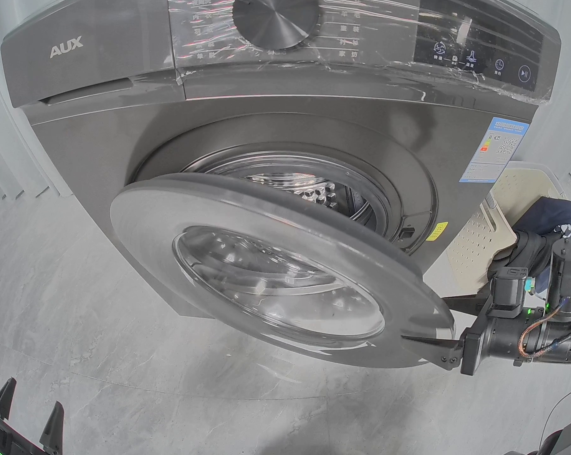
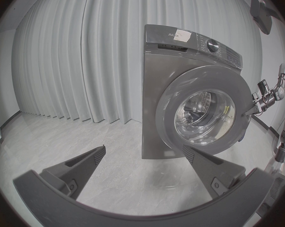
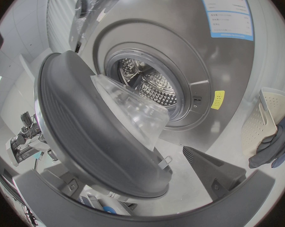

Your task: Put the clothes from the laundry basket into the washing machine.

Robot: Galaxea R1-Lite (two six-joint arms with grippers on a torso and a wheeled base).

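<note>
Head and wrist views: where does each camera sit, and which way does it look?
Head: up on the robot, looking down at the washer and its open door; left gripper and right gripper show.
Left wrist: low and farther back, facing the washer's front; its own open fingers frame the view.
Right wrist: at the door's rim, facing the drum; one of its fingers shows.
Shared: head and right wrist both see the basket.

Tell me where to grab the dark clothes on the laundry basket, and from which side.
Probably grip the bunched fold of the dark clothes hanging over the rim of the laundry basket, coming from the near, outer side: the fold drapes free outside the perforated wall, so it should pinch easily.
</note>
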